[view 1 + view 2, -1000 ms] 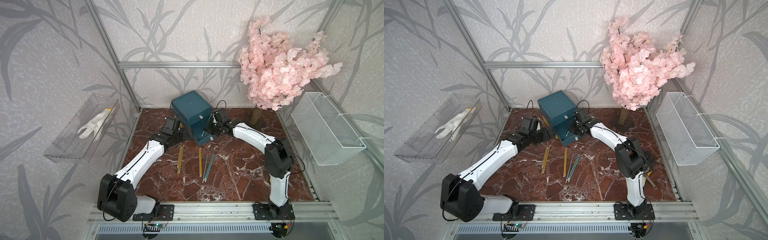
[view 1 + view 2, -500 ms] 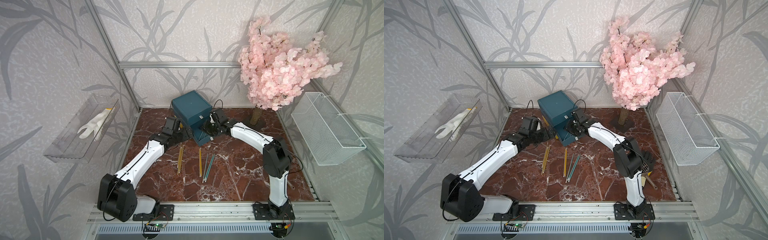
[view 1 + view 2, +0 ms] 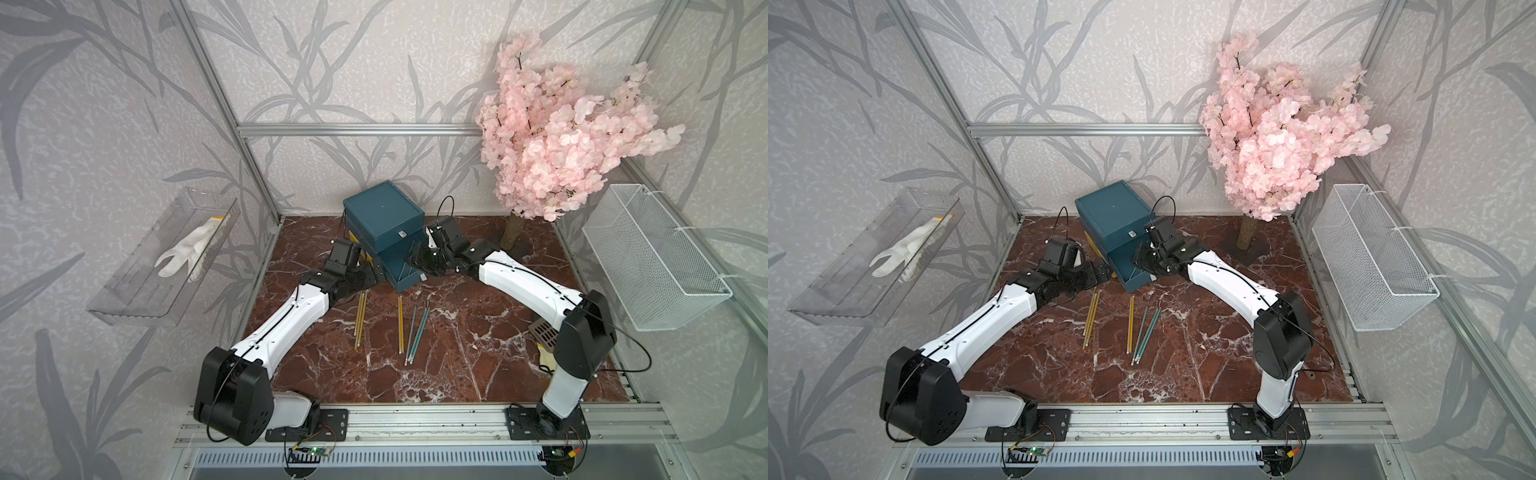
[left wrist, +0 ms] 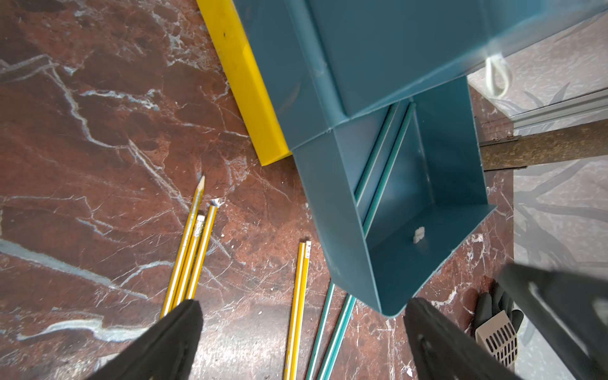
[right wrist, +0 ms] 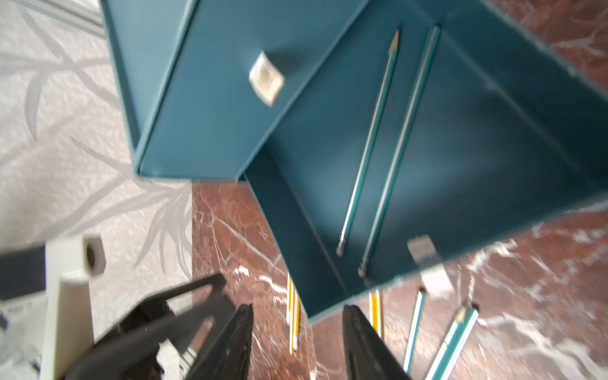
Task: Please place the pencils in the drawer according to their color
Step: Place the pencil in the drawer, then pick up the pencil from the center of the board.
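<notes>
Right gripper (image 5: pixel 297 311) just opened, empty, over the open teal tier (image 5: pixel 493 138) of the drawer (image 3: pixel 384 214).
Two teal pencils (image 5: pixel 370 141) lie inside, one probably just dropped; left gripper (image 4: pixel 302 304) gapes empty; other pencils (image 3: pixel 401 328) wait on the table (image 3: pixel 478 374).

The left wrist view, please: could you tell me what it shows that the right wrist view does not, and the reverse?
Only the left wrist view shows the yellow plastic tier and the brown tree trunk. Only the right wrist view shows the eraser ends of the pencils in the drawer. Both show the pulled-out dark teal plastic drawer holding two teal-green pencils, with yellow striped pencils and more teal-green pencils lying on the red marble tabletop.
</notes>
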You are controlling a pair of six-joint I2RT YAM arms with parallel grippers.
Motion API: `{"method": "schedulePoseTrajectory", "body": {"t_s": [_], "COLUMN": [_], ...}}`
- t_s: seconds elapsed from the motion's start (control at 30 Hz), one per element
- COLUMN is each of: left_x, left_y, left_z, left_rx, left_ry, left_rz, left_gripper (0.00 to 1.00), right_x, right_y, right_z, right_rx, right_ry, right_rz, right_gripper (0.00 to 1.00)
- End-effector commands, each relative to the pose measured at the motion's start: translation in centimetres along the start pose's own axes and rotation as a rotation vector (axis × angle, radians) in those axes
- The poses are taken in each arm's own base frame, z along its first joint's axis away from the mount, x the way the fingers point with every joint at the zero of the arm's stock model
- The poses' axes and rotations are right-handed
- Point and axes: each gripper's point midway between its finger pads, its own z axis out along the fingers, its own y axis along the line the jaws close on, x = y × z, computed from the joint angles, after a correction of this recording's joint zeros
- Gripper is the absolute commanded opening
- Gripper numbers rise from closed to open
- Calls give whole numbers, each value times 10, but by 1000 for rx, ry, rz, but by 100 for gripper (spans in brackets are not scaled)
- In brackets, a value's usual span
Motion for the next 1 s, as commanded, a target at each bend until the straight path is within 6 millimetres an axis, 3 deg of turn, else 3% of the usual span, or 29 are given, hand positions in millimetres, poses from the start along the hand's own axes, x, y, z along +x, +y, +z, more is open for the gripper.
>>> {"method": "schedulePoseTrajectory", "body": {"t_s": [0.0,0.17,0.33,0.43,0.6,0.97], "left_x": [1,11,21,24,28,31], "left_y": [5,10,13,16,20,21], "left_z": [-8,-6,-8,-11,-11,-8], "left_rx": [-3,-4,-2,-3,-8,-4], "left_ry": [-18,4,32,34,41,44], "left_rz": [27,30,26,27,27,19], "left_gripper": [100,100,100,100,100,100], "right_x": [29,75,126,157,176,187], "right_y": [-25,-58,-96,-108,-119,-124], "right_z": [-18,-21,-1,12,28,40], "right_rx": [103,212,313,365,431,445], "right_ry": [9,36,117,194,253,309], "right_rz": [-42,-63,-61,-111,-173,-175], "right_gripper": [48,48,47,46,41,33]}}
